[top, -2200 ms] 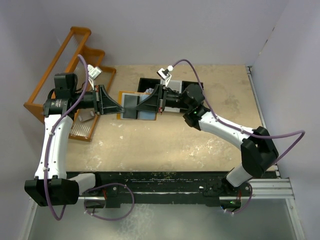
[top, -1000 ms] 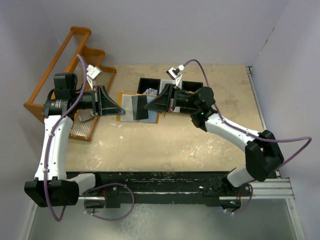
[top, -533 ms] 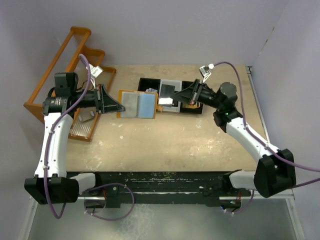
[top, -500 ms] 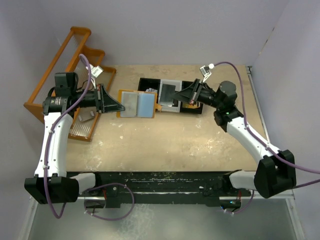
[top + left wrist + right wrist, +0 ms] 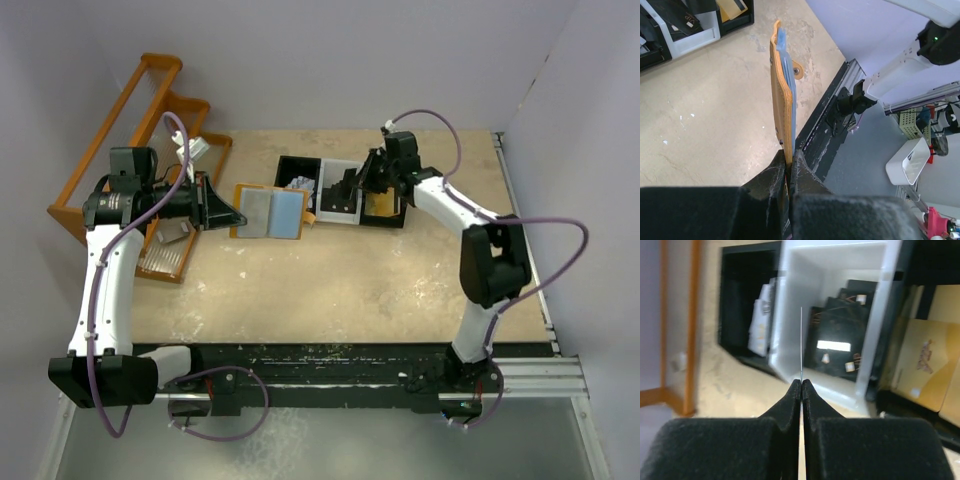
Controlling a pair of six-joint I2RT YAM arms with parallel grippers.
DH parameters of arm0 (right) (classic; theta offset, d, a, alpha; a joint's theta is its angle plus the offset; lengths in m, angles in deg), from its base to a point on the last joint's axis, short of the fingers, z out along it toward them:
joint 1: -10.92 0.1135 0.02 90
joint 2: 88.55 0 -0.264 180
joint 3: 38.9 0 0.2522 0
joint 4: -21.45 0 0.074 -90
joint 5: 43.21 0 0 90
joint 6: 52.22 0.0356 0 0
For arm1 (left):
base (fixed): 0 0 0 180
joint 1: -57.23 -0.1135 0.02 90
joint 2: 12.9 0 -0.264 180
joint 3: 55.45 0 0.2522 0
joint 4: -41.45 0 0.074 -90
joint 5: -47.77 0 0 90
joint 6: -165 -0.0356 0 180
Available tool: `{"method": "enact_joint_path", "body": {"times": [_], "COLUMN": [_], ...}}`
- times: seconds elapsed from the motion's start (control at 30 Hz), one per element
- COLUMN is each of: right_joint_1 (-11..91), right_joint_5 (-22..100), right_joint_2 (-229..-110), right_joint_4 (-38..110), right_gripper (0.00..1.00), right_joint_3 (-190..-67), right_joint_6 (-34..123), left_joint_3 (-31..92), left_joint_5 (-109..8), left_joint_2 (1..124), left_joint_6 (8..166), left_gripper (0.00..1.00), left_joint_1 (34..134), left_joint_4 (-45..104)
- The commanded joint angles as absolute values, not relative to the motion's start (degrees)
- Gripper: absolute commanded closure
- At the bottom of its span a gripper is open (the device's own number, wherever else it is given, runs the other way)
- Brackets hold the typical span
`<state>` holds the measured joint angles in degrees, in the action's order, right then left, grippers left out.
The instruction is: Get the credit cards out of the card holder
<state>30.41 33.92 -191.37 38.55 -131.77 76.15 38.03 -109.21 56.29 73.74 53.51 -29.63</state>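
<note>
The tan-orange card holder lies open above the table, its pale blue panels facing up. My left gripper is shut on its left edge. In the left wrist view the card holder shows edge-on, clamped between the fingertips. My right gripper hangs over the tray's white middle compartment, shut on a thin credit card seen edge-on. Black cards lie in that compartment.
The black three-compartment tray stands behind the card holder, with white scraps on its left and a tan card on its right. An orange wooden rack stands at the far left.
My right gripper has pulled away from the card holder with a card and swung right, then back over the tray's white compartment. The left gripper has kept its hold.
</note>
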Motion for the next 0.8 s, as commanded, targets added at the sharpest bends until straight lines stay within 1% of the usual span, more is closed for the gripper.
{"method": "enact_joint_path", "body": {"times": [0.0,0.27,0.43,0.47,0.53,0.63,0.67,0.73,0.77], "right_joint_1": [31.14,33.88,34.63,34.99,35.68,36.05,36.21,36.44,36.56], "right_joint_5": [39.43,39.87,41.72,42.56,44.76,47.71,48.52,48.74,48.09], "right_joint_2": [-197.29,-208.16,-208.44,-207.98,-207.16,-204.16,-202.55,-197.83,-195.21], "right_joint_4": [42.88,46.19,48.12,48.68,51.04,54.14,54.44,53.69,52.50], "right_gripper": [1.00,1.00,1.00,0.98,0.86,0.72,0.66,0.58,0.52], "right_joint_3": [-139.34,-149.28,-149.80,-150.08,-151.18,-151.50,-150.95,-149.11,-147.97], "right_joint_6": [71.95,71.27,71.54,71.15,70.17,69.37,69.33,69.13,69.08], "left_joint_3": [40.71,41.03,41.03,40.94,40.87,41.08,41.21,41.34,41.28], "left_joint_5": [-110.94,-116.87,-117.88,-117.97,-117.99,-118.12,-118.21,-118.47,-118.64], "left_joint_2": [55.61,55.45,55.01,55.03,55.12,55.08,55.04,55.06,55.12], "left_joint_6": [70.98,71.59,71.21,71.20,71.20,71.34,71.34,71.48,71.69], "left_gripper": [0.99,0.99,0.99,0.99,0.99,0.99,0.99,0.99,0.99], "left_joint_1": [53.45,53.41,53.45,53.45,53.45,53.45,53.40,53.42,53.45], "left_joint_4": [-30.56,-30.78,-31.18,-31.27,-31.37,-31.16,-31.07,-30.75,-30.47]}}
